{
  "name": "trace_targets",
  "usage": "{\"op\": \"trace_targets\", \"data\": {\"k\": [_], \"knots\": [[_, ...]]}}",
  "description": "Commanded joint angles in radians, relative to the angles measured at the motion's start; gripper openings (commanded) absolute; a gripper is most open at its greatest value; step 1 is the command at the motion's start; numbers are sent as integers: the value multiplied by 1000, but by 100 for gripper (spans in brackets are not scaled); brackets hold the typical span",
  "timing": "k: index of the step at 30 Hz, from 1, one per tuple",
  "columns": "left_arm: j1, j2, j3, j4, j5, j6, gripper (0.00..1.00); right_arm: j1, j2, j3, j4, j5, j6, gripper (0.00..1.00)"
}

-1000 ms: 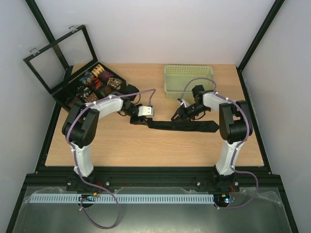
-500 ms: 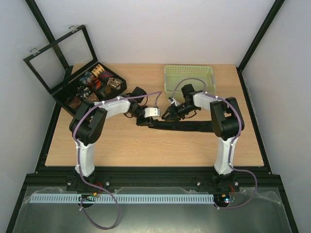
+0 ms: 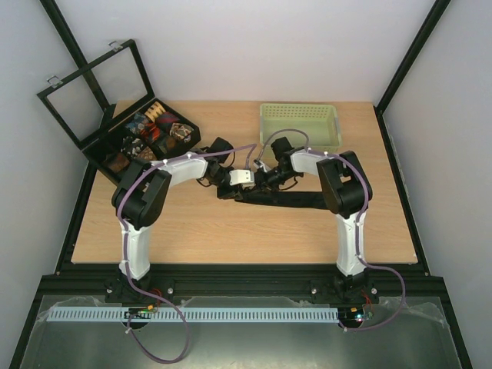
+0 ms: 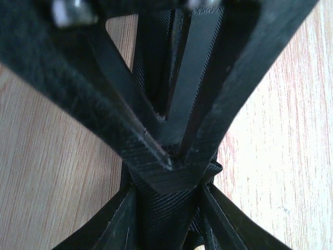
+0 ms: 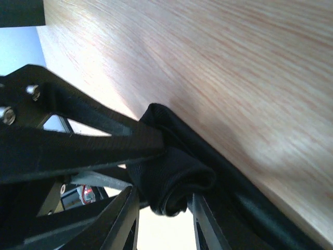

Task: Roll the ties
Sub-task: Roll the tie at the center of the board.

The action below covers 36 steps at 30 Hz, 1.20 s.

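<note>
Right gripper straddling the coiled end of the black tie, fingers narrowly parted, apparently pinching it: visible only from the right wrist. Left gripper flanking the strip's width, grip impossible to judge. Overhead, both tips meeting on the wooden table, coil hidden, remaining strip flat toward the right, near the green basket; patterned ties in the open black box.

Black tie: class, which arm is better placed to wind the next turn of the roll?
Probably the right. The right claw straddles the tie at its rolled end, so turning that wrist could wind more on. The left claw is at the rolled end too, better suited to holding it steady.
</note>
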Motion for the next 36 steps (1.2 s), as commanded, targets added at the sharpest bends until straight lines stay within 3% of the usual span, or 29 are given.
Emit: {"op": "trace_targets", "data": {"k": [1, 7, 9, 10, 15, 23, 29, 36], "knots": [[-10, 11, 16, -23, -6, 1, 35, 17, 49, 48, -15, 23, 24, 30], [-8, 6, 11, -31, 3, 3, 36, 17, 76, 42, -50, 88, -11, 11], [14, -5, 12, -39, 40, 5, 43, 15, 88, 31, -69, 108, -30, 2], [61, -24, 10, -49, 88, 20, 51, 12, 92, 18, -85, 119, -51, 1], [131, -68, -39, -28, 92, 91, 56, -14, 90, -21, -71, 84, -51, 1], [84, -38, -33, -58, 51, 117, 58, -74, 122, -89, 32, -139, -22, 1], [73, -76, -48, -44, 96, 63, 61, -100, 107, -131, 131, -305, -18, 1], [72, -139, -128, 99, 202, -107, 63, -112, 136, -101, -74, -357, -258, 1]]}}
